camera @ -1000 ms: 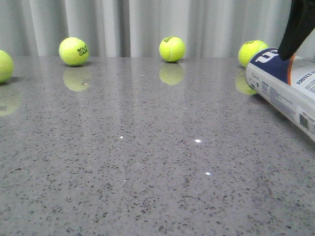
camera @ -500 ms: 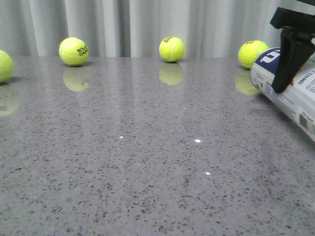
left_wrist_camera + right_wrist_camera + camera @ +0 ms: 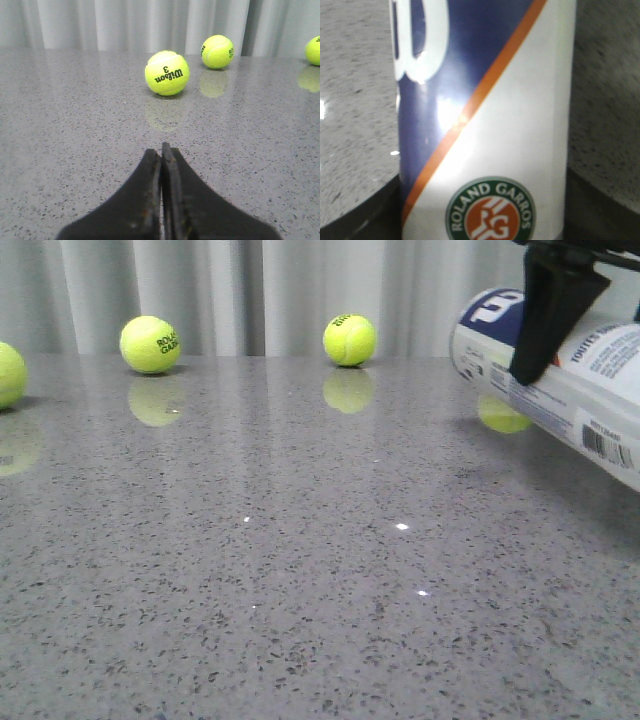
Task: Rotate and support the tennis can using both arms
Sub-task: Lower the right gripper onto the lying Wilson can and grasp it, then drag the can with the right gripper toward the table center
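The tennis can [image 3: 600, 390] is up off the table at the right of the front view, sloping, with its navy end [image 3: 490, 315] highest and pointing left. My right gripper [image 3: 482, 212] is shut on the tennis can, one black finger [image 3: 545, 310] crossing its front. In the right wrist view the tennis can [image 3: 485, 125] fills the frame, showing the orange stripe and the round red-green emblem. My left gripper [image 3: 161, 150] is shut on nothing, low over the table, and far from the can. It does not show in the front view.
Yellow-green tennis balls lie along the table's far edge by the curtain: one [image 3: 150, 344] at the left, one [image 3: 350, 340] in the middle, one [image 3: 5, 375] at the left border. A Wilson ball [image 3: 167, 72] lies ahead of the left gripper, another [image 3: 217, 51] behind it.
The right gripper came down onto the can and shut on it. The can's navy end has risen off the table and moved left. The balls have not moved.
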You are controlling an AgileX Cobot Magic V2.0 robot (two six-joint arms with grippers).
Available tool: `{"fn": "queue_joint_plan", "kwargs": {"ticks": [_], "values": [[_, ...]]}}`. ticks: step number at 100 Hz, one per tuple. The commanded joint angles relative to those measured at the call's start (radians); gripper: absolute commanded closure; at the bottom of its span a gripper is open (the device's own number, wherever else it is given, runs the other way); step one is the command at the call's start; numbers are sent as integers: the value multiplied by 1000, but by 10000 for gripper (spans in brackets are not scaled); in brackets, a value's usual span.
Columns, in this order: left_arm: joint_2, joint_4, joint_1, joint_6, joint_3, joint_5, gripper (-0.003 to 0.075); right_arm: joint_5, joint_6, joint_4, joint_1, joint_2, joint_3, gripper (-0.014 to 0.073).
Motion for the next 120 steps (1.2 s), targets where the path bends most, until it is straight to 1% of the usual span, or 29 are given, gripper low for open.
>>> {"fn": "queue_joint_plan", "kwargs": {"ticks": [1, 13, 26, 33, 45, 55, 66, 77, 120], "values": [[-40, -6, 0, -9, 46, -80, 741, 26, -92, -17, 51, -11, -98, 301], [-40, -6, 0, -9, 46, -80, 741, 74, -266, -20, 137, 41, -202, 301], [-40, -6, 0, -9, 46, -80, 741, 85, -446, -20, 197, 104, -285, 301], [-40, -6, 0, -9, 46, -80, 741, 72, -576, -21, 225, 132, -309, 301], [-40, -6, 0, -9, 46, -80, 741, 72, -854, -21, 262, 164, -316, 301], [-40, -6, 0, -9, 46, -80, 741, 71, -1017, -21, 287, 186, -316, 301], [-40, -6, 0, -9, 46, -80, 741, 34, -1069, -21, 301, 198, -316, 301], [-40, -6, 0, -9, 46, -80, 741, -17, -1072, -21, 305, 214, -316, 301], [-40, -6, 0, -9, 46, -80, 741, -16, -1072, -20, 305, 274, -316, 301]]}}
